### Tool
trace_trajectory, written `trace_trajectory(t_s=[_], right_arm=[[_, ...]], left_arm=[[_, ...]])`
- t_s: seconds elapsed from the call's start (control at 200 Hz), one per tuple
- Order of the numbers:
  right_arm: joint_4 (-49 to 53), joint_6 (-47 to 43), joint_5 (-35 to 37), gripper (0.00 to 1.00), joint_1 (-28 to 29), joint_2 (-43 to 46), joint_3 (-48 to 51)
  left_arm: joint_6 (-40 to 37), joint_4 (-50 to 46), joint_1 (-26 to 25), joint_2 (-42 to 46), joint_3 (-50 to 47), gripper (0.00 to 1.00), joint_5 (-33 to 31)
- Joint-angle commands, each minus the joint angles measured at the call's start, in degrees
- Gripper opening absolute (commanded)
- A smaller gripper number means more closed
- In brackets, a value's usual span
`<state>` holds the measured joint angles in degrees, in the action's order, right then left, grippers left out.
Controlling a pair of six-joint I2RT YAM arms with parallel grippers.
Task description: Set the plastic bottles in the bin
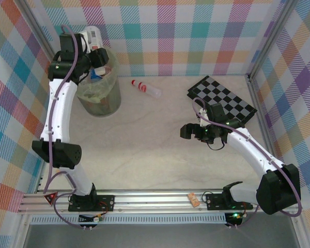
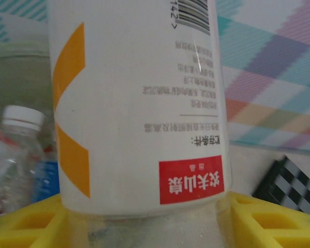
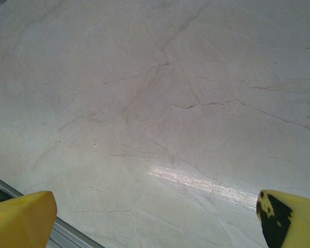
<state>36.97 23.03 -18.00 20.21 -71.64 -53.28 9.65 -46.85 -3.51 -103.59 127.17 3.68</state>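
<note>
My left gripper (image 1: 94, 51) is shut on a white-labelled plastic bottle (image 1: 92, 36) and holds it over the far rim of the bin (image 1: 107, 101), a translucent pale-green wastebasket at the back left. In the left wrist view that bottle (image 2: 139, 103) stands between the yellow fingers (image 2: 268, 217) of the left gripper (image 2: 144, 225). Beside it, down in the bin (image 2: 15, 67), lies a clear bottle with a white cap (image 2: 18, 139). Another clear bottle with a red cap (image 1: 146, 89) lies on the table right of the bin. My right gripper (image 1: 187, 130) hangs open over bare table, and its yellow fingertips (image 3: 20, 219) have nothing between them.
A black-and-white checkerboard (image 1: 223, 99) lies at the back right, just beyond the right gripper. Plaid walls close in the table on three sides. A metal rail (image 1: 155, 199) runs along the near edge, and a stretch of that rail (image 3: 67, 235) shows in the right wrist view.
</note>
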Motion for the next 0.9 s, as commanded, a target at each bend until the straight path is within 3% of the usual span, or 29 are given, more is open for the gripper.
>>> trace_trajectory(t_s=[0.0, 0.215, 0.325, 0.42, 0.53, 0.62, 0.79, 0.895], right_arm=[[0.2, -1.6, 0.3, 0.99, 0.2, 0.9, 0.4], [-0.2, -1.2, 0.4, 0.99, 0.2, 1.1, 1.1], [-0.2, -1.4, 0.7, 0.99, 0.2, 1.2, 1.1], [0.1, -1.6, 0.9, 0.99, 0.2, 1.1, 0.9], [0.2, -1.7, 1.0, 0.99, 0.2, 1.1, 0.9], [0.0, -1.5, 1.0, 0.99, 0.2, 0.8, 1.0], [-0.8, -1.2, 0.4, 0.99, 0.2, -0.1, 1.5], [-1.4, -1.0, 0.0, 0.99, 0.2, -0.8, 1.5]], left_arm=[[1.2, -0.6, 2.8, -3.6, 4.5, 0.48, -4.5], [-0.2, -7.9, 5.3, -13.4, 16.4, 0.49, -3.2], [-2.0, -10.8, 5.3, -15.5, 17.2, 0.53, -2.2], [-2.8, -11.9, 5.3, -16.3, 17.1, 0.62, -3.3], [-3.4, -11.6, 5.3, -16.0, 17.1, 0.81, -3.4], [-3.9, -11.0, 5.3, -14.8, 17.1, 0.88, -3.3], [-5.1, -9.2, 5.2, -11.1, 16.1, 0.89, -6.1], [-5.2, -4.7, 4.9, -8.2, 12.1, 0.82, -6.4]])
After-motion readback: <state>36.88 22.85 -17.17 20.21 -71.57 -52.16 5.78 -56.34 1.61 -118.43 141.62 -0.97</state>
